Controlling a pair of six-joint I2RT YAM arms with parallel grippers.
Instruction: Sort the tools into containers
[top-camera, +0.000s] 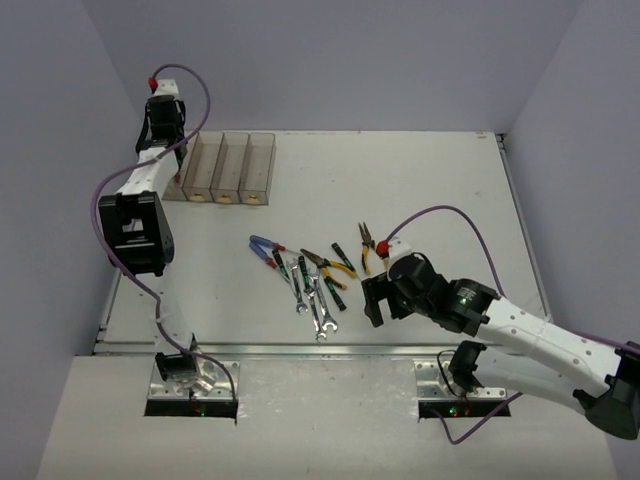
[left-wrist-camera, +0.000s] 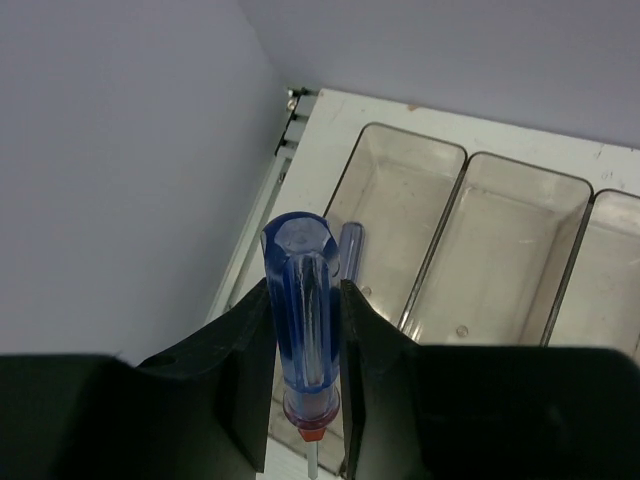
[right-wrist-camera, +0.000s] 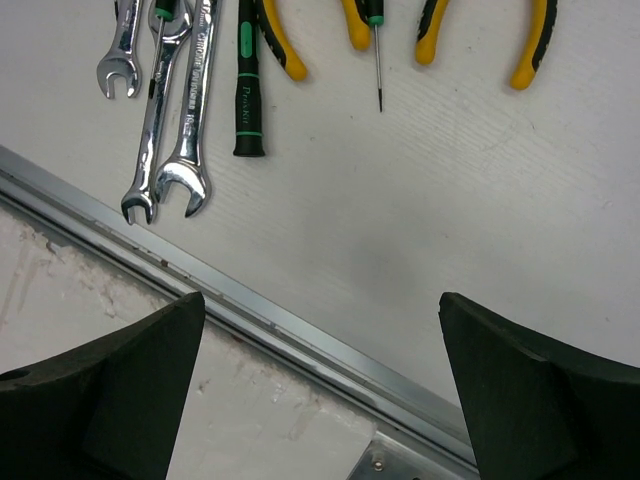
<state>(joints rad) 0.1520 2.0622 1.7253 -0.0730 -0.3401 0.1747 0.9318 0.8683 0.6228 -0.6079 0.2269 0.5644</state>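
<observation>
While the right gripper (right-wrist-camera: 318, 305) is held open short of the wrenches (right-wrist-camera: 185, 100), the blue screwdriver (left-wrist-camera: 300, 255) is clamped lengthwise in the left gripper (left-wrist-camera: 303, 300), handle toward the bin (left-wrist-camera: 400, 210).

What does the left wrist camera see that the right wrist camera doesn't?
Only the left wrist: the left gripper shut on a blue screwdriver, near the clear bins, with a second blue handle lying in the end one. Only the right wrist: wrenches, a black-and-green screwdriver and yellow pliers handles, with the right gripper open. Both: the white table.
</observation>
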